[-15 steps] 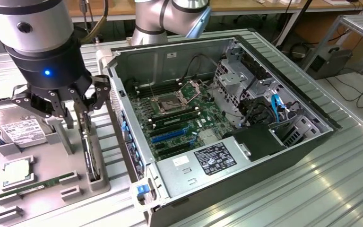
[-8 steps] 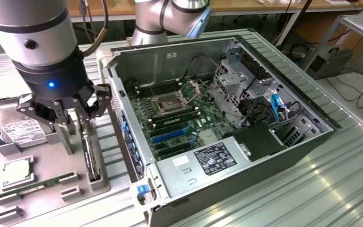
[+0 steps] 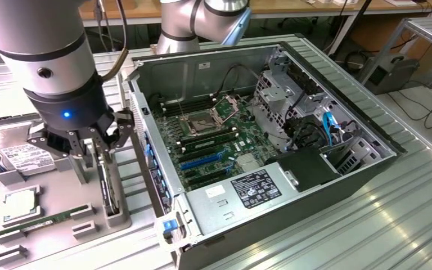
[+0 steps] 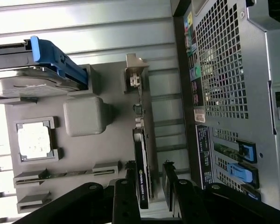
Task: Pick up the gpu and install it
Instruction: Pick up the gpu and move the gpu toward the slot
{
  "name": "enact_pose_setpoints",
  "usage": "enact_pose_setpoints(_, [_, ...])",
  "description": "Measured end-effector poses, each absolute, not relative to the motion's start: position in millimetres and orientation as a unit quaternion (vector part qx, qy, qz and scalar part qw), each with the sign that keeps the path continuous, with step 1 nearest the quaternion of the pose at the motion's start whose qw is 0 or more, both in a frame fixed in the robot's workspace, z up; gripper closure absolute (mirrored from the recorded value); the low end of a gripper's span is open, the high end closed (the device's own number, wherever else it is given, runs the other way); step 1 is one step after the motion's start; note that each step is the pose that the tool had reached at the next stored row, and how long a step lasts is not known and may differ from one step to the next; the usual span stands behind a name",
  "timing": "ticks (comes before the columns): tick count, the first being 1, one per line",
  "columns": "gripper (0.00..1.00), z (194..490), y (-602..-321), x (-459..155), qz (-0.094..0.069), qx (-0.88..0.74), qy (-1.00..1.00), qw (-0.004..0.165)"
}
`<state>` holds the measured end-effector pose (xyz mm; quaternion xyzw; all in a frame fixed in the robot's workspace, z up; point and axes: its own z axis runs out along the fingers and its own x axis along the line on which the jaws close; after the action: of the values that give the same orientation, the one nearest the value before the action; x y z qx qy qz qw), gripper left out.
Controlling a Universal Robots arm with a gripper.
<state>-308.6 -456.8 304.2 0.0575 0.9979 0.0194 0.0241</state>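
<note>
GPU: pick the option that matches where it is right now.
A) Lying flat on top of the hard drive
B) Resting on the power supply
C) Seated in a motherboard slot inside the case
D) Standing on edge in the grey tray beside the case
D: the gpu stands on edge in the grey tray beside the computer case, with the open gripper straddling it.

The silver-grey cylindrical arm point(image 3: 40, 39), a black cable point(image 3: 123, 34) alongside, ends in a black wrist collar point(image 3: 60, 100) with a small blue light point(image 3: 67, 115) and a black gripper point(image 3: 94, 160) of jointed linkage fingers point(image 4: 127, 196)
</note>
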Motion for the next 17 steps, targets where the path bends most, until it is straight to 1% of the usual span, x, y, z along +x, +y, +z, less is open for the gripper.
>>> enact_pose_setpoints(17, [0.64,263.3,-455.0,-313.1,0.019,0.054,0.998,0.024])
